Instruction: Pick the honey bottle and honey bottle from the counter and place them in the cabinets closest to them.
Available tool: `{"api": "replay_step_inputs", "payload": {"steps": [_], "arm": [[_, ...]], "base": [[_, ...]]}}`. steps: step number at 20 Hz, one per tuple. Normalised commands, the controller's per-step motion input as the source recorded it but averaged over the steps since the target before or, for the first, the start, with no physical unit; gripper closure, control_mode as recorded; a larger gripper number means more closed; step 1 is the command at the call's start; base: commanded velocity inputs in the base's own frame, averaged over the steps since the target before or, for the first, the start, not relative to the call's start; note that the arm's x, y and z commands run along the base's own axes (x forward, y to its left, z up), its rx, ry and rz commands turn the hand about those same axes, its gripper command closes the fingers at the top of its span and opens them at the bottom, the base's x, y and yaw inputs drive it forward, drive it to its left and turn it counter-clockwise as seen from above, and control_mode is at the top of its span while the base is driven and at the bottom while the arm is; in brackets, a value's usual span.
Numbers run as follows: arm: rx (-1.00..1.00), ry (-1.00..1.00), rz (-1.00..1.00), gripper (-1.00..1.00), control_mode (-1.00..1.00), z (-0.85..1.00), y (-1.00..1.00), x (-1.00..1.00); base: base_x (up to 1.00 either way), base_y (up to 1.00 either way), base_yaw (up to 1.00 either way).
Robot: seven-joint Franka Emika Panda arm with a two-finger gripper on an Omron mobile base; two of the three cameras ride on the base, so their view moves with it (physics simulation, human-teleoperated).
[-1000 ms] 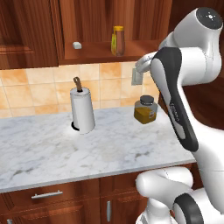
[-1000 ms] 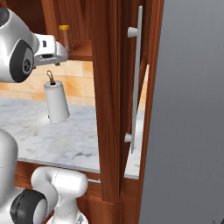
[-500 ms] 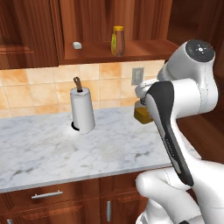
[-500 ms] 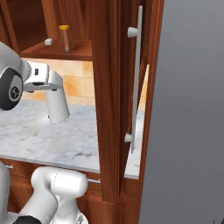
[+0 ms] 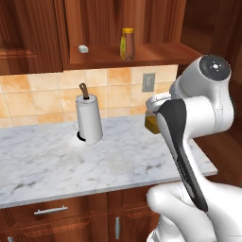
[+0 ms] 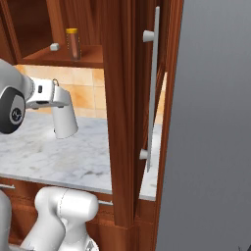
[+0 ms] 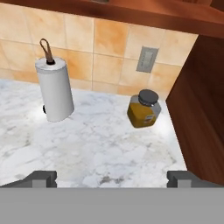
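Our gripper (image 7: 112, 176) hangs over the marble counter (image 7: 100, 148) with its fingers (image 7: 41, 177) wide apart and nothing between them. Beyond it we see the amber jar (image 7: 144, 109) to the right and the paper-towel roll (image 7: 54, 89) to the left. One honey bottle (image 5: 127, 44) stands upright on the cabinet shelf (image 5: 156, 52), beside a small white object (image 5: 83, 48).

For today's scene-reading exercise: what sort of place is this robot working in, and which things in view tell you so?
A kitchen, rendered rather than real. A marble counter runs under a tiled wall with a paper-towel roll and a jar on it, and a honey bottle stands on the wooden cabinet shelf above.
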Motion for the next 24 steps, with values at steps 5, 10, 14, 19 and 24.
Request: {"api": "replay_step_inputs", "payload": {"steps": [5, 10, 14, 19, 24], "arm": [[0.0, 0.0, 0.0, -1.0, 1.0, 0.0, 0.0, 0.0], [0.0, 0.0, 0.0, -1.0, 1.0, 0.0, 0.0, 0.0], [0.0, 0.0, 0.0, -1.0, 1.0, 0.0, 0.0, 0.0], [0.0, 0.0, 0.0, -1.0, 1.0, 0.0, 0.0, 0.0], [0.0, 0.0, 0.0, -1.0, 1.0, 0.0, 0.0, 0.0]], "base": [[0.0, 0.0, 0.0], [-0.06, 0.01, 0.0], [-0.45, 0.46, 0.04], [-0.78, 0.66, 0.13], [-1.0, 0.71, 0.06]]}}
